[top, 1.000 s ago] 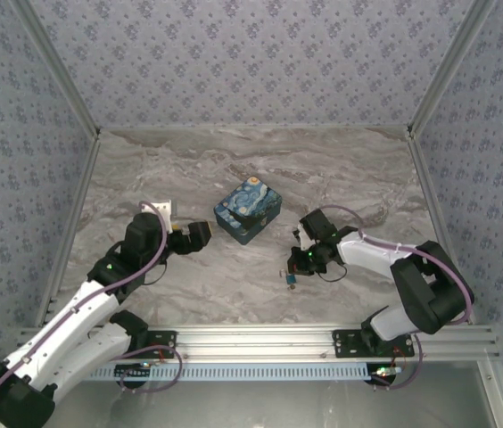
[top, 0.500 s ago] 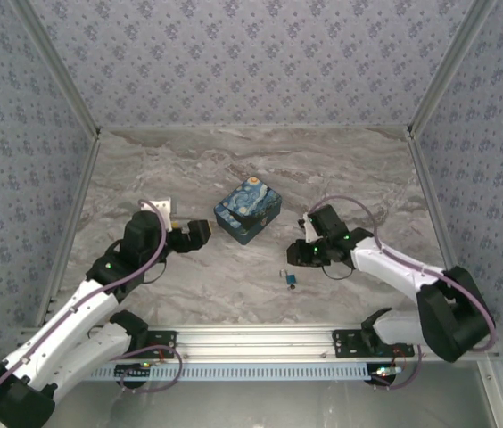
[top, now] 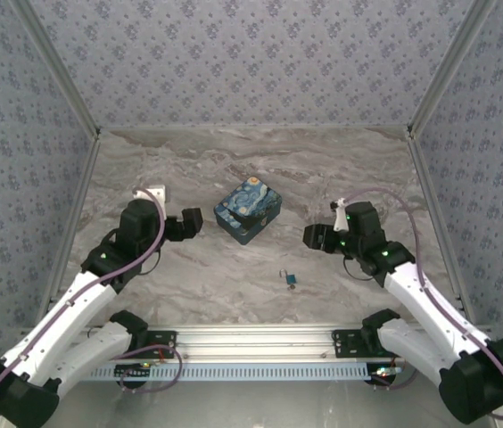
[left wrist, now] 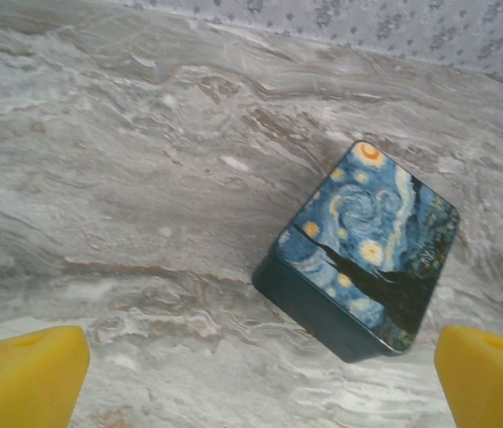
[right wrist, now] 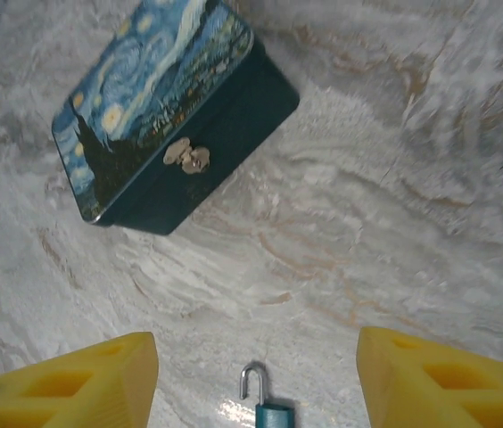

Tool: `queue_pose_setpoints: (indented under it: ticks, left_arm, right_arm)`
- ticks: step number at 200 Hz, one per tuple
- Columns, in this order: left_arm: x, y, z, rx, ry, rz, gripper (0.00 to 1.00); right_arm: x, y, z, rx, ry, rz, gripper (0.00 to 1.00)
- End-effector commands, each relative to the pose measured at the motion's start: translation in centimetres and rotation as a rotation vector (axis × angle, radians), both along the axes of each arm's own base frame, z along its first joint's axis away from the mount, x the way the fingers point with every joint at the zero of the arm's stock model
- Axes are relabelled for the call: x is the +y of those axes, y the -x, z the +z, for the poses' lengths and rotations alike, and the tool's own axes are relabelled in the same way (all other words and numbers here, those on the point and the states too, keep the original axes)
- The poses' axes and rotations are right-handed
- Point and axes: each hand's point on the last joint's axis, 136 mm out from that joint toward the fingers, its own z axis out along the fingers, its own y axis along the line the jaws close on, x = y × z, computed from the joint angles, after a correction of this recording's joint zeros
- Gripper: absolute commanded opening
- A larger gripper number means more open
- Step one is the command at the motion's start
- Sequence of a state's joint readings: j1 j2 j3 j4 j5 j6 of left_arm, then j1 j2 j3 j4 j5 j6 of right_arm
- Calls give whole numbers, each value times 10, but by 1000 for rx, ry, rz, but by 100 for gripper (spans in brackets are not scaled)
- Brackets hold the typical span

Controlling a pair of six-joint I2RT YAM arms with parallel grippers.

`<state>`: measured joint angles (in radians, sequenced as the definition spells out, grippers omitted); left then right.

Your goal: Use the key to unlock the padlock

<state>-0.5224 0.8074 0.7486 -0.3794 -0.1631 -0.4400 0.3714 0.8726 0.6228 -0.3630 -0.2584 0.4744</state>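
1. Tabletop (top: 189, 169): marble-look and smooth. We expect small metal parts to skid on it when pushed.
2. Left arm (top: 100, 267): left jaws are spread wide with nothing between them, and the yellow fingertips (left wrist: 24, 379) frame the box from above. They are well apart from the padlock.
3. Right arm (top: 412, 285): right jaws are also spread and hold nothing. In the wrist view the padlock lies on the tabletop below, between the fingertips (right wrist: 448, 383).
4. Painted box (top: 247, 209): closed, mid-tabletop, brass clasp (right wrist: 189, 158) facing the right arm. It is not the target.
5. Padlock (top: 292, 282): near edge of the tabletop, apart from the box, lying flat.
   - The shackle (right wrist: 251, 379) looks like a hook with one end free. It is possibly already sprung; the body is cut off by the frame, so we cannot confirm.
   - We judge it light, rigid and slick. Grip across the flat sides of the body, leaving the shackle and keyhole clear.
6. Key (top: 284, 274): a dark speck just beside the padlock, too small to be sure.
   - It is likely thin, stiff and lying flat, so hard to pinch. Take it by the bow.
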Motion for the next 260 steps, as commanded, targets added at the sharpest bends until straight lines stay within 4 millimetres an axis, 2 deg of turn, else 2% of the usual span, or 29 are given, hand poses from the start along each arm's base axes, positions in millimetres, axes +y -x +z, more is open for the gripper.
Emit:
queue_pose_setpoints:
  ticks: [1, 28, 67, 109, 141, 177, 195, 220, 260]
  left_arm:
    - [11, -8, 20, -70, -42, 37, 99]
    - [20, -14, 28, -109, -59, 81, 99]
    - [35, -19, 33, -139, -111, 136, 99]
    - [39, -22, 26, -134, -119, 152, 99]
    - [43, -24, 18, -124, -138, 169, 99]
    - [35, -25, -1, -130, -203, 88, 99]
    - [31, -24, -6, -131, -227, 50, 100]
    - [16, -22, -12, -154, -230, -53, 99]
    - [23, -28, -24, -149, -285, -19, 99]
  right_arm:
    - [-15, -3, 11, -64, 9, -38, 65]
    - [-32, -14, 29, -161, -25, -114, 76]
    - [-63, -22, 44, -259, 0, -227, 99]
    - [-109, -27, 43, -333, 140, -383, 100]
    - [-141, -31, 34, -425, 311, -468, 100]
    - [-156, -38, 9, -476, 479, -460, 100]
    - [-164, -42, -4, -467, 512, -490, 100]
    - [-172, -48, -21, -470, 519, -516, 100]
    - [-176, -56, -37, -494, 529, -498, 100]
